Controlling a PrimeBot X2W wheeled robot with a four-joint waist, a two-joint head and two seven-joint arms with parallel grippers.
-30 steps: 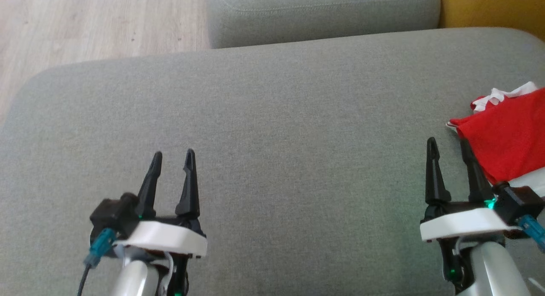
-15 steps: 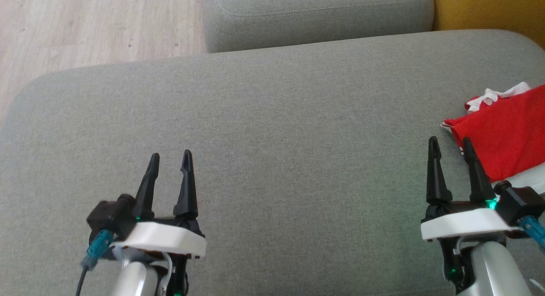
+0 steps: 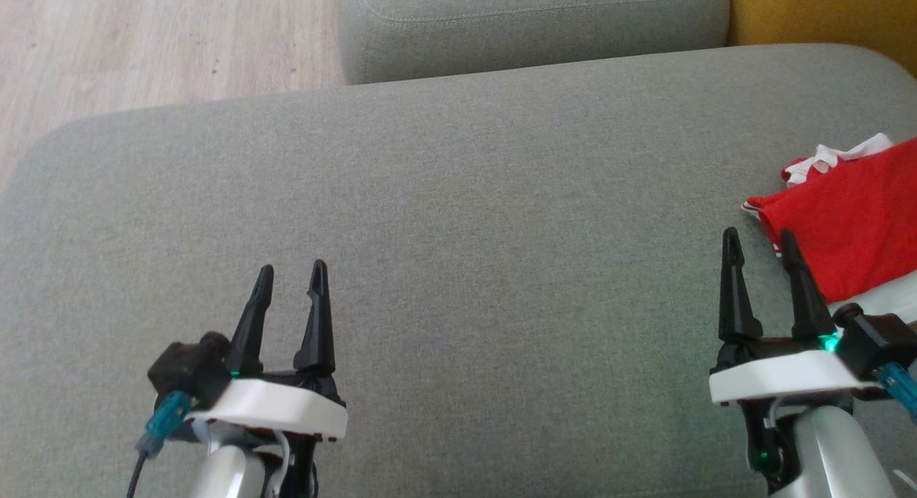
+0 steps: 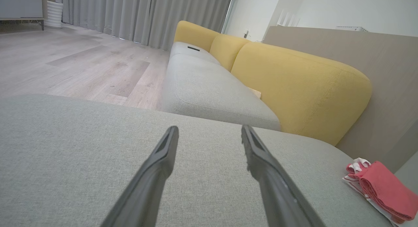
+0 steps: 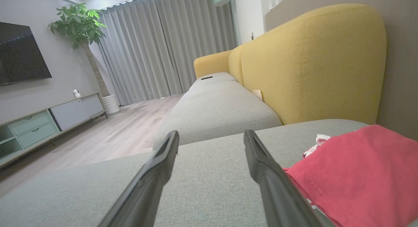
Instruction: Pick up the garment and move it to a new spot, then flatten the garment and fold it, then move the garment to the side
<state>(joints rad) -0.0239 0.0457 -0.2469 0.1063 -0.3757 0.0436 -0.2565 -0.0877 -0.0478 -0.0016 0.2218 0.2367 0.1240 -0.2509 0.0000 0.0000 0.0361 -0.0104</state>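
Wide grey sofa cushion, wood floor at 11 o'clock, yellow backrest at 1. Folded red garment at 3 o'clock, just beside right gripper. Left gripper and right both spread wide, empty.

Red garment, grey cushion

I see my left gripper, two long dark tapered fingers on a white wrist plate, at the near left. The fingers point away from me and are spread apart. Its pale silver forearm comes up from the near edge. My right gripper, built the same, sits at the near right and reaches slightly farther out, its fingers equally parted. A small green light glows at its base.
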